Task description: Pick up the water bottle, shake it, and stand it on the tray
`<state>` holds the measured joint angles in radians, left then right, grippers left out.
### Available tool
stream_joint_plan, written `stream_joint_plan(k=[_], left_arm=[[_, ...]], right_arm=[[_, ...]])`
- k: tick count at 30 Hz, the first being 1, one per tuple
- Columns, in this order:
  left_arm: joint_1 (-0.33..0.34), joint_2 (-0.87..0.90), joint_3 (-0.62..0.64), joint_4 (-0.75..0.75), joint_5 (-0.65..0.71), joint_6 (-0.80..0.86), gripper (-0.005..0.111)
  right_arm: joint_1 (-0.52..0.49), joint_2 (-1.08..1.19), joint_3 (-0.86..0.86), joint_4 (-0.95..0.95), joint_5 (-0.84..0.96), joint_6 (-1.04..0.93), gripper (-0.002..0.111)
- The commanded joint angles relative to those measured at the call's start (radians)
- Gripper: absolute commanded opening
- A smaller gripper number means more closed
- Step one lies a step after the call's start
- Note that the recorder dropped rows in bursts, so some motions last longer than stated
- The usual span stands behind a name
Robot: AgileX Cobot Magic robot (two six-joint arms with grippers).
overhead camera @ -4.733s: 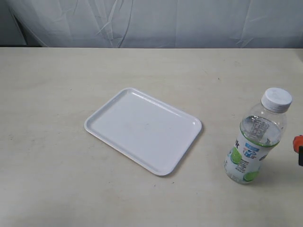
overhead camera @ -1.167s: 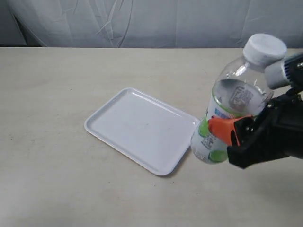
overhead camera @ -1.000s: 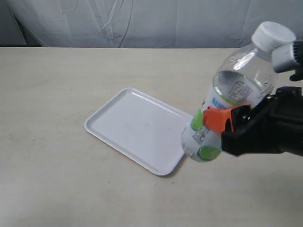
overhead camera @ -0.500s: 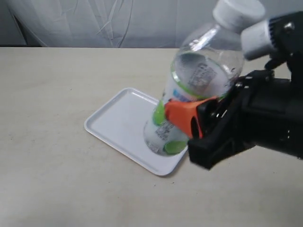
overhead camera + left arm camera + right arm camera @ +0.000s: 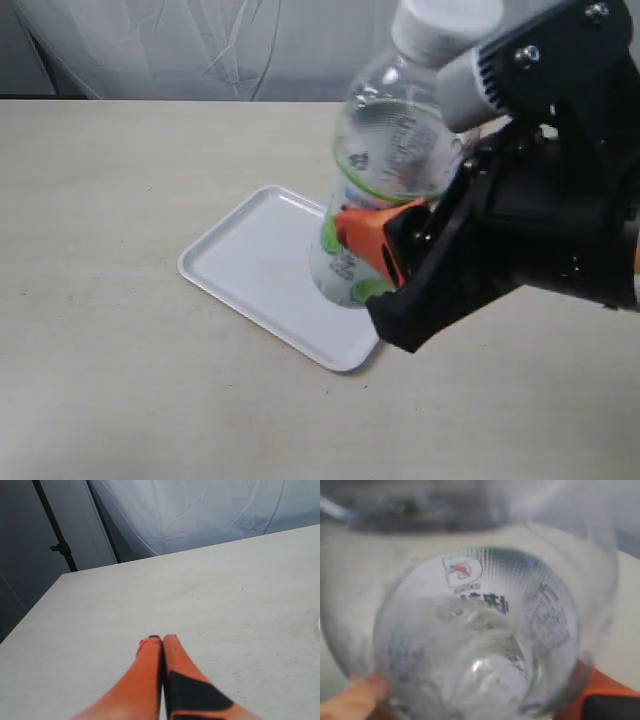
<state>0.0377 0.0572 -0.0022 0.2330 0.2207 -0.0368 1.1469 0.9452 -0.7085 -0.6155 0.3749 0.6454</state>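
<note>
The water bottle [image 5: 385, 170], clear with a white cap and green-marked label, hangs tilted in the air over the right part of the white tray [image 5: 255, 265]. My right gripper [image 5: 372, 243] is shut on its lower body, one orange finger showing across the label. The right wrist view is filled by the bottle [image 5: 480, 635] seen along its length, with orange fingers [image 5: 360, 700] on both sides. My left gripper [image 5: 160, 640] is shut with nothing in it, above bare table, and does not appear in the exterior view.
The beige table [image 5: 110, 170] runs to a white cloth backdrop [image 5: 200, 45] at the rear. The black right arm [image 5: 540, 220] fills the right side of the exterior view. A dark stand [image 5: 57, 540] rises beyond the table's far edge in the left wrist view.
The right gripper took the bottle from the table at the right, lifted it and carried it left over the tray. The bottle has risen and come closer to the camera.
</note>
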Motion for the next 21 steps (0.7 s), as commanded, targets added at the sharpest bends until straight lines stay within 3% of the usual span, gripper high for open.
stream_joint_plan(k=[1, 3, 4, 9, 15, 21], left_arm=[[0.001, -0.004, 0.002, -0.004, -0.013, -0.008, 0.000], [0.001, -0.004, 0.002, -0.004, -0.013, -0.008, 0.000], [0.001, -0.004, 0.002, -0.004, -0.013, -0.008, 0.000], [0.001, -0.004, 0.002, -0.004, -0.013, -0.008, 0.000], [0.001, -0.004, 0.002, -0.004, -0.013, -0.008, 0.000], [0.001, -0.004, 0.002, -0.004, -0.013, -0.008, 0.000]], right_arm=[[-0.054, 0.004, -0.069, -0.177, 0.180, 0.196, -0.001], [-0.071, 0.022, -0.082, -0.293, 0.387, 0.492, -0.001], [-0.069, 0.025, -0.082, -0.293, 0.398, 0.495, -0.001], [-0.028, 0.019, -0.103, 0.030, 0.138, 0.046, -0.001], [-0.026, 0.008, -0.195, 0.104, 0.146, 0.067, -0.001], [-0.015, 0.146, -0.089, 0.133, 0.311, 0.061, -0.001]])
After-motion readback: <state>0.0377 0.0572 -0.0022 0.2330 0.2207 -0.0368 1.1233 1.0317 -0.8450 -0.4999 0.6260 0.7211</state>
